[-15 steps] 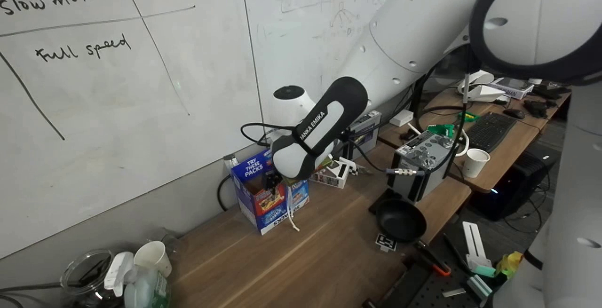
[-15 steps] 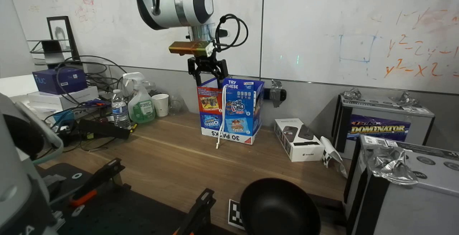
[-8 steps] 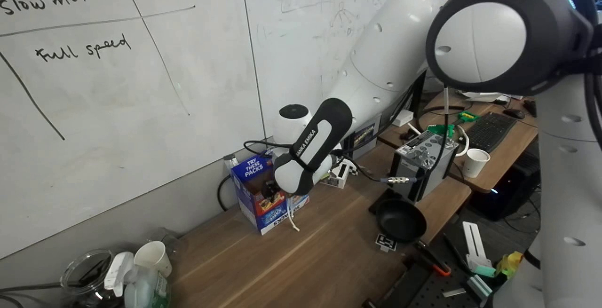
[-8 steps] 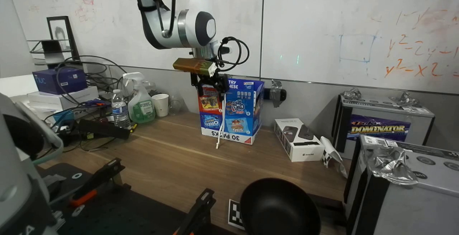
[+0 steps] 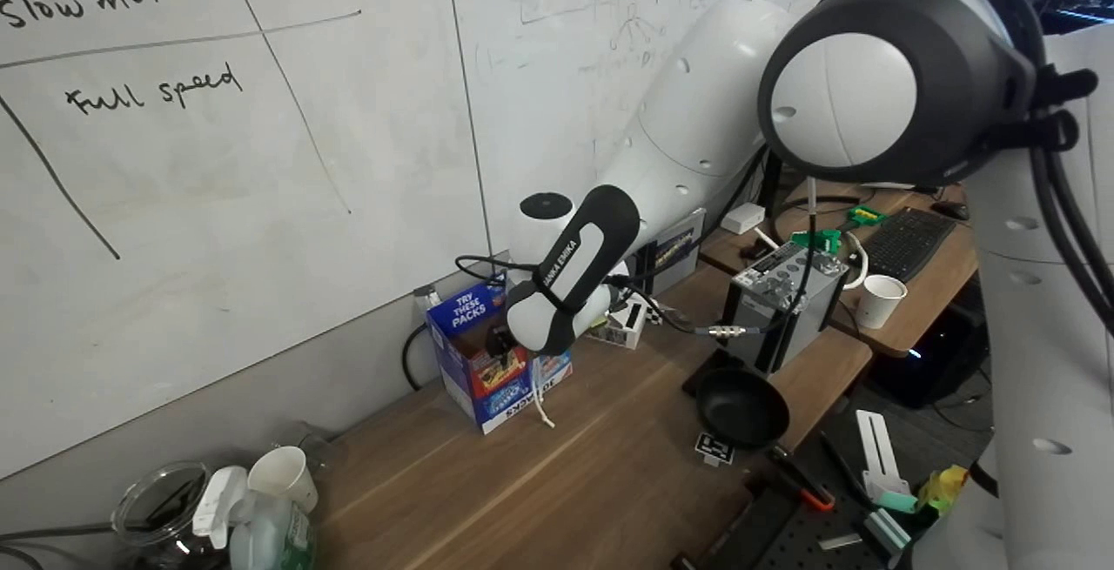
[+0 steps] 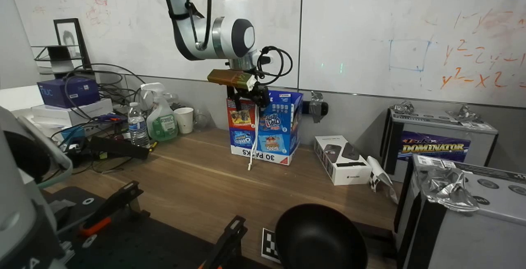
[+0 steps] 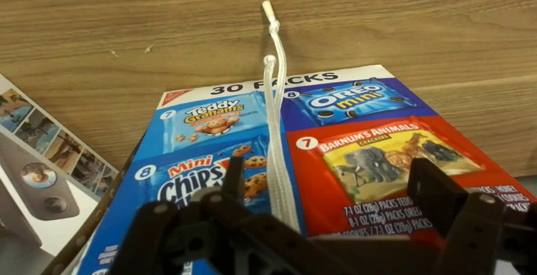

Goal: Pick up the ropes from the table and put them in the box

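A white rope hangs down the printed front of the blue and red snack box in both exterior views [image 5: 537, 387] [image 6: 255, 137]. Its knotted ends reach the table; its upper part is hidden by the gripper. The box [image 6: 274, 137] stands upright against the wall, open at the top, and also shows in an exterior view [image 5: 461, 378]. My gripper [image 6: 250, 105] is at the box's upper front edge. In the wrist view the gripper [image 7: 331, 178] is open, and the rope [image 7: 275, 136] runs between its fingers, nearer the left one, over the box front [image 7: 310, 174].
A white phone box [image 6: 343, 160] lies right of the snack box. A black pan [image 6: 320, 236] and a grey battery-like unit [image 6: 472, 228] stand nearer the camera. A spray bottle [image 6: 163, 117] and a paper cup [image 6: 184, 120] stand on the left. The whiteboard wall [image 6: 370, 35] is behind.
My gripper has come down from above the box to its upper front edge, then shifted slightly right in an exterior view. The rope and box look unmoved.
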Robot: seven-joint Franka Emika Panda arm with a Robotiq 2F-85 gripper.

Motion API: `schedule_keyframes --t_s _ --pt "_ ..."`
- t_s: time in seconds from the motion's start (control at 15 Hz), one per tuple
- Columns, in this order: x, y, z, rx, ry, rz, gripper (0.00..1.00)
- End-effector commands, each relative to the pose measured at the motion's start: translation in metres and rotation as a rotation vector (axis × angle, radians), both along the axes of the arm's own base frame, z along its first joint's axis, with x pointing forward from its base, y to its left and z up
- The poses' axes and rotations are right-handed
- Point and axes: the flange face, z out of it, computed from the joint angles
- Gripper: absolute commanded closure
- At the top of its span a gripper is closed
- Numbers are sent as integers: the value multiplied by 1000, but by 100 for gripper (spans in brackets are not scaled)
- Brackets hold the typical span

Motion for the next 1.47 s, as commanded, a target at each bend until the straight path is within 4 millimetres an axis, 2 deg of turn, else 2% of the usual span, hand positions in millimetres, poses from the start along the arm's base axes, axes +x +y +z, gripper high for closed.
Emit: schedule_keyframes --t_s 0.0,0.27,0.33,0.47,1.0,1.2,1.4 --pt "13 -3 -2 16 -31 6 0" --pt "16 -4 -6 16 -32 11 2" --pt "16 -3 -7 16 -36 13 26" --pt "16 -3 -9 16 -37 18 30" --pt "13 -4 -11 15 -28 18 91" --pt "12 -4 -11 14 -24 14 97" --pt "12 -5 -10 14 -22 10 93"
